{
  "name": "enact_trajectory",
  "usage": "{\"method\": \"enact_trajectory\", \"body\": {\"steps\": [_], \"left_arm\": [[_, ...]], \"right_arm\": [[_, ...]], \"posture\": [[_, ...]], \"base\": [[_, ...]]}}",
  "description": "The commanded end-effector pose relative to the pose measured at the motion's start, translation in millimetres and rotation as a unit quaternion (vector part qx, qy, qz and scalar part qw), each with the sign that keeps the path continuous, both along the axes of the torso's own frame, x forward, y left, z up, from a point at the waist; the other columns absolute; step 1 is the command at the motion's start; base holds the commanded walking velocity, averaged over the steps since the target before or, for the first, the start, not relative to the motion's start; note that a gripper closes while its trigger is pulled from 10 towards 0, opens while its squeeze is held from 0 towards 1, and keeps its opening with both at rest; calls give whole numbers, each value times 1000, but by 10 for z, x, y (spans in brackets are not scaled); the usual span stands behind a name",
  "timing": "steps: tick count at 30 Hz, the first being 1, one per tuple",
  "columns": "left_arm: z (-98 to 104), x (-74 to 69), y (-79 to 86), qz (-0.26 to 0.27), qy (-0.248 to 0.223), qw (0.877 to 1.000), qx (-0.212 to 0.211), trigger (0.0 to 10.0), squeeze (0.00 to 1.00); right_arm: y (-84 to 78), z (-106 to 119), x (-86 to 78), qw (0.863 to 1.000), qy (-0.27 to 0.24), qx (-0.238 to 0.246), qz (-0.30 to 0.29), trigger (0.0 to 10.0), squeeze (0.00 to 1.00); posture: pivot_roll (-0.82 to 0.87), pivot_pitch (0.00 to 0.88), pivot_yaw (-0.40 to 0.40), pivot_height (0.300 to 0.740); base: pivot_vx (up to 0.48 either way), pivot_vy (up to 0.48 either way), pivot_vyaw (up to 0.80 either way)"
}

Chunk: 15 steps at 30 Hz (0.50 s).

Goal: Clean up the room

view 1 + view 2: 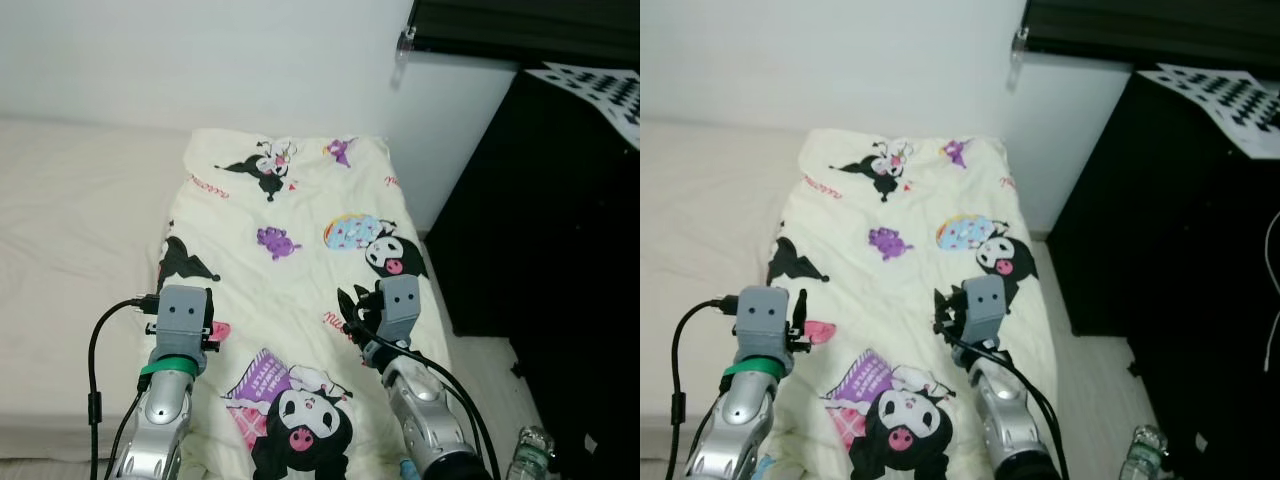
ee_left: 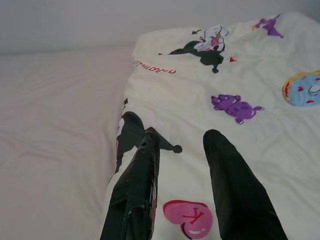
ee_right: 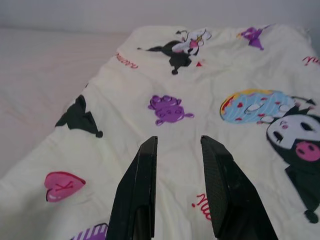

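Cream cartoon-print blanket point(image 1: 300, 270) lies folded in a long strip on the right side of the pale-sheeted bed point(image 1: 70, 230), left claw point(image 2: 182, 145) and right claw point(image 3: 177, 145) both released above it; clear plastic bottle point(image 1: 527, 452) remains on floor.

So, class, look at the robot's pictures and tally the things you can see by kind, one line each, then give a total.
Printed blankets: 1
Beds: 1
Black cabinets: 1
Plastic bottles: 1
Checkered boards: 1
Robot grippers, left gripper and right gripper: 2
Total: 7
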State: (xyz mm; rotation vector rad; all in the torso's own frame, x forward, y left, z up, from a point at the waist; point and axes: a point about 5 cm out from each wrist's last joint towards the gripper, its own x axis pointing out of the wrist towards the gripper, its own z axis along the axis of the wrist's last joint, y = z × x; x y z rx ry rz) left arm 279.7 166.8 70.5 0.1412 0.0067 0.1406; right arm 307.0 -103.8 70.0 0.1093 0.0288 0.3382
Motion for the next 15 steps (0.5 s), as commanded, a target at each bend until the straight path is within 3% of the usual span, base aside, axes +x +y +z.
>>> {"method": "enact_trajectory", "body": {"steps": [1, 6, 15], "left_arm": [[-70, -60, -12, 2, 11, 1000, -6, 10000, 0], [-104, -82, -14, 2, 21, 1000, -20, 10000, 0], [-118, -87, 7, 5, 25, 999, -21, 10000, 0]], "right_arm": [[-42, -93, -48, 1000, 18, -2, -9, 10000, 0], [-60, -210, -60, 998, 62, -6, -18, 10000, 0], [-50, -273, -72, 996, 84, -12, -18, 10000, 0]], "posture": [[44, 0, -51, 740], [44, 0, -52, 740], [45, 0, -56, 740]], "base": [[0, 0, 0], [0, 0, 0], [0, 0, 0]]}}
